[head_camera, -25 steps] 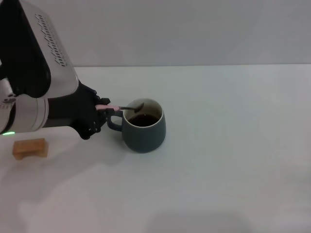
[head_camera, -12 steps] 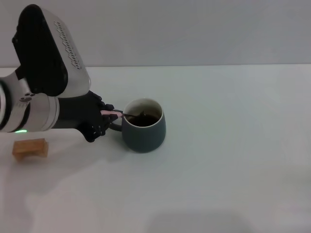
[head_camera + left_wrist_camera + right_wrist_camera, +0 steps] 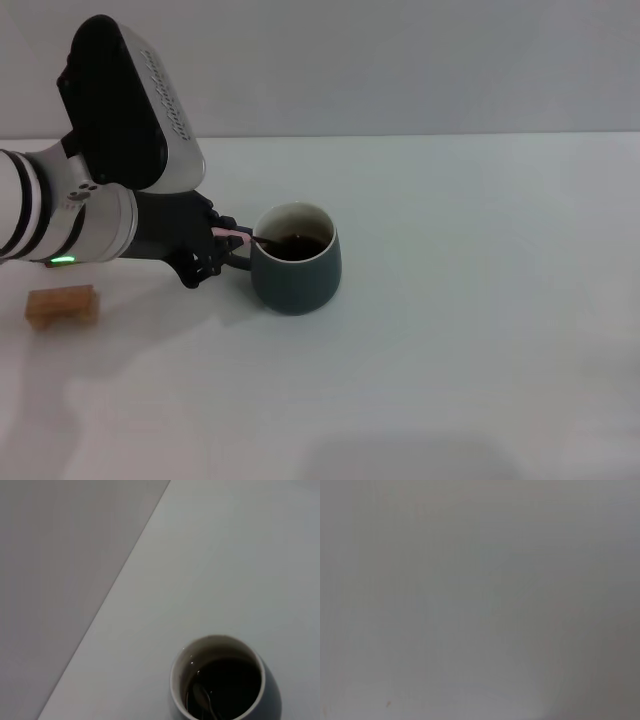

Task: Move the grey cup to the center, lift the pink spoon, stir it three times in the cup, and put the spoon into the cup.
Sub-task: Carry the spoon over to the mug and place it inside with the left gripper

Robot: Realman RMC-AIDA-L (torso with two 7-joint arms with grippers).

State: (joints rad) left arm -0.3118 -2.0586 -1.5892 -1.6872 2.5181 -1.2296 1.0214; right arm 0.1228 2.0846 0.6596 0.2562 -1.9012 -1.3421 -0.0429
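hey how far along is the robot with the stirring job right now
The grey cup already stands mid-table. The left gripper holds the pink spoon by its handle, its bowl dipped in the dark liquid. Releasing the spoon into the cup is left.

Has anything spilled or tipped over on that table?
Nothing stands out. The grey cup stands upright with its dark liquid inside and no splashes on the table. The left gripper holds the pink spoon, its bowl dipped in the cup.
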